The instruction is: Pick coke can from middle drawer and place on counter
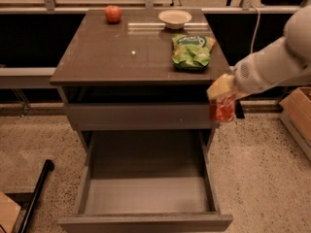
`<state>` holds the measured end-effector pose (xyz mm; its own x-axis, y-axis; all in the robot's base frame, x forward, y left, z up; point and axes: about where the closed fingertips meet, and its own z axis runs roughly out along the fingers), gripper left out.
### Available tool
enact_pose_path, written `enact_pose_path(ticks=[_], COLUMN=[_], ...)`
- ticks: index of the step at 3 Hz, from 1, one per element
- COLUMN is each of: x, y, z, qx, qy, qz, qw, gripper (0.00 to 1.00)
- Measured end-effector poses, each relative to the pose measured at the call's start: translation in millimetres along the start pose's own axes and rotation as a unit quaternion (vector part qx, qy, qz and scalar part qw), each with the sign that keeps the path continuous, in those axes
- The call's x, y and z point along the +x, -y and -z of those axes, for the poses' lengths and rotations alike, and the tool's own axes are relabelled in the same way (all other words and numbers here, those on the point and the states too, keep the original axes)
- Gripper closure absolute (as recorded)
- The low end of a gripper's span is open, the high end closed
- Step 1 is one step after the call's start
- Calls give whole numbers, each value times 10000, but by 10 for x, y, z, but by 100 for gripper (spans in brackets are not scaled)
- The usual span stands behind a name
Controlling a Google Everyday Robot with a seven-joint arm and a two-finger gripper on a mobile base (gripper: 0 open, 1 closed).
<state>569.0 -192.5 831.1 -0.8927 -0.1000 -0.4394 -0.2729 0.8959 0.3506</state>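
Note:
The red coke can hangs in my gripper, which is shut on its top. The can is in the air at the cabinet's front right corner, just below the level of the counter and above the floor. The middle drawer stands pulled open below, its grey floor bare. My white arm comes in from the right.
On the counter are a red apple at the back left, a white bowl at the back, and a green chip bag at the right. A cardboard box stands on the floor at right. A black pole lies at lower left.

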Motion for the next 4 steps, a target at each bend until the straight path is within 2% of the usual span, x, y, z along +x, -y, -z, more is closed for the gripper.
enact_pose_path(ticks=[1, 2, 3, 4], x=[-624, -944, -970, -1156], y=[-42, -109, -129, -275], z=[654, 1035, 1018, 903], qx=[125, 155, 110, -215], qy=[662, 1126, 1166, 1454], qz=[224, 320, 330, 405], qw=[9975, 9930, 9926, 9883], gripper=[100, 100, 100, 100])
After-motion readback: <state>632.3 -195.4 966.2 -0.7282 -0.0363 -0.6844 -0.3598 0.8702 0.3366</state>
